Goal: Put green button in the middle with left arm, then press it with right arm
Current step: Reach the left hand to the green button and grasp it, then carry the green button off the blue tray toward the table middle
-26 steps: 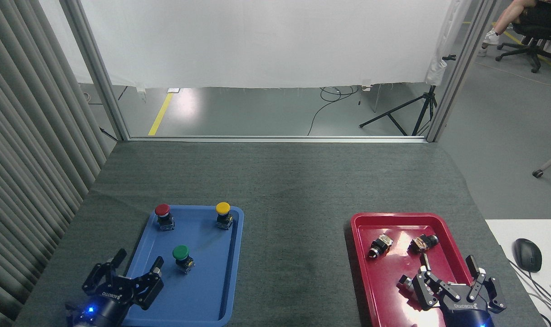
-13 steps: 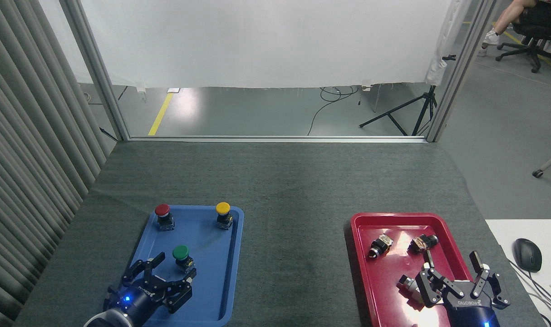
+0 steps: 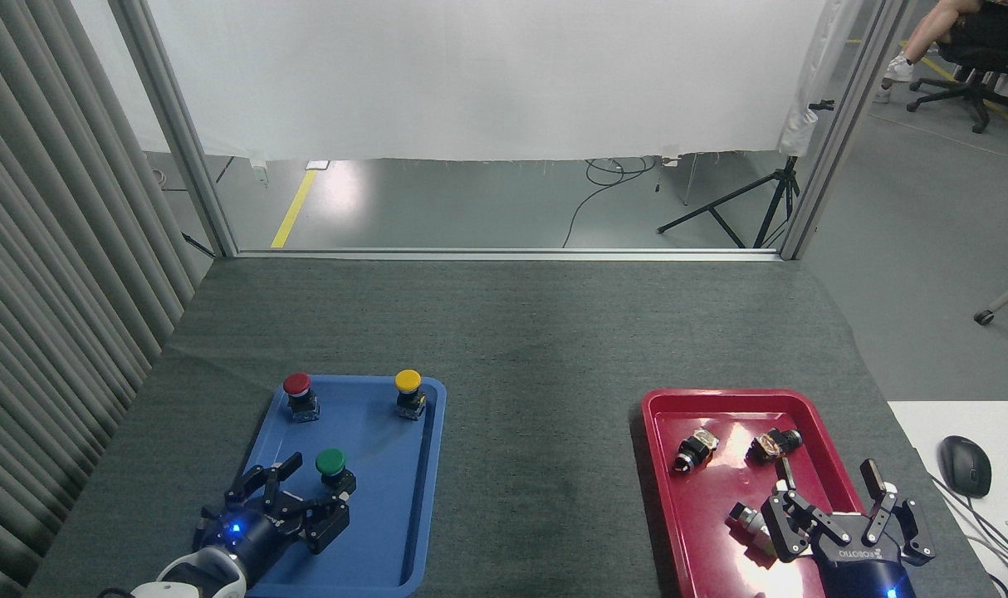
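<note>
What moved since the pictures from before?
The left tool swung right over the blue tray, open around the green button, not yet gripping. The right tool barely shifted. The red button, yellow button and green one stayed put.

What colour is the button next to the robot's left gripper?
Green. The button beside the left gripper has a green cap, clearest in the head view.

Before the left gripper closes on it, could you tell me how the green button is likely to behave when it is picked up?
The green button looks rigid, so it should not flex. Its wide domed cap sits on a narrower black base, so it seems top-heavy and could tip if nudged sideways. The blue tray looks smooth, so it may slide. The left gripper stands open around it, suggesting a base grip.
</note>
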Action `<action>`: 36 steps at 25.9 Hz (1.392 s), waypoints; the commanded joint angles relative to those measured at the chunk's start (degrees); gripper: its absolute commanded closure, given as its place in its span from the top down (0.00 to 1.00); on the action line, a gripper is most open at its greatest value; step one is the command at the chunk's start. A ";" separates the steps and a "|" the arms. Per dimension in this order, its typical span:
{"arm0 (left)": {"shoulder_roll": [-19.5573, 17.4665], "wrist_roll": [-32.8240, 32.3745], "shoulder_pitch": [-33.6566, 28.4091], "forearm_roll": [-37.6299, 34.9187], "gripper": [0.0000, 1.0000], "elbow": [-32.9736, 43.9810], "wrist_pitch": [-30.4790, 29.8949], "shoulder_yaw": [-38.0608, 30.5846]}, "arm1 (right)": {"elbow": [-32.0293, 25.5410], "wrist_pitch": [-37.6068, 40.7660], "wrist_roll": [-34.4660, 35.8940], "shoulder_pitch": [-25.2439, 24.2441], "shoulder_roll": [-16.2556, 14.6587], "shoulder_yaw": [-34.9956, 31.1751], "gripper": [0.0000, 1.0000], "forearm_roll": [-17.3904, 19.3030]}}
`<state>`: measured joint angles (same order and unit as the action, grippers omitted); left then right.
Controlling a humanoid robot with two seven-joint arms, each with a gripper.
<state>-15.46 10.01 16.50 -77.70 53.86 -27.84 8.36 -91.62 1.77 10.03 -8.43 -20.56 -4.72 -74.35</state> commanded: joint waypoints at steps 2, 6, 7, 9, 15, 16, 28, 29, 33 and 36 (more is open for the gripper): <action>0.08 -0.52 0.63 0.18 0.70 -0.42 -0.11 0.08 | 0.04 -0.01 -0.01 -0.18 0.08 -0.02 1.00 0.00; 0.34 -0.61 0.63 0.09 0.57 -0.42 -0.11 0.17 | 0.04 -0.01 -0.01 -0.18 -0.01 -0.20 1.00 -0.09; 0.34 -0.52 0.63 0.00 0.49 -0.33 -0.29 0.25 | 0.04 -0.01 -0.01 -0.09 -0.01 -0.64 1.00 -0.09; 0.08 -0.26 0.63 -0.08 0.30 -0.33 -1.52 0.25 | 0.04 -0.01 -0.01 -0.09 -0.01 -0.82 1.00 0.00; -0.45 1.33 0.46 0.00 0.00 2.66 -6.00 0.17 | 0.12 -0.01 -0.01 -0.35 -0.01 -0.82 1.00 0.00; -0.45 1.76 0.46 0.44 0.00 3.97 -6.18 0.17 | 0.12 -0.01 -0.01 -0.35 -0.01 -0.82 1.00 0.00; 16.86 2.03 5.56 -7.20 0.00 5.74 -1.78 4.56 | 0.12 -0.01 -0.01 -0.35 -0.27 -0.73 1.00 0.00; 18.01 2.12 5.56 -8.87 0.00 4.33 -0.47 5.44 | 0.12 -0.01 -0.01 -0.35 -0.36 -0.73 1.00 0.00; 21.96 3.61 6.79 -10.45 0.00 -2.53 3.31 9.39 | 0.12 -0.01 -0.01 -0.27 -0.36 -0.82 1.00 0.00; 23.11 4.14 8.11 -10.45 0.00 -5.69 5.60 12.47 | 0.12 -0.01 -0.01 -0.27 -0.36 -0.82 1.00 0.00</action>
<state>6.06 13.50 23.44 -87.72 51.62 -24.59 18.05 -91.49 1.77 10.03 -8.74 -20.91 -5.51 -74.35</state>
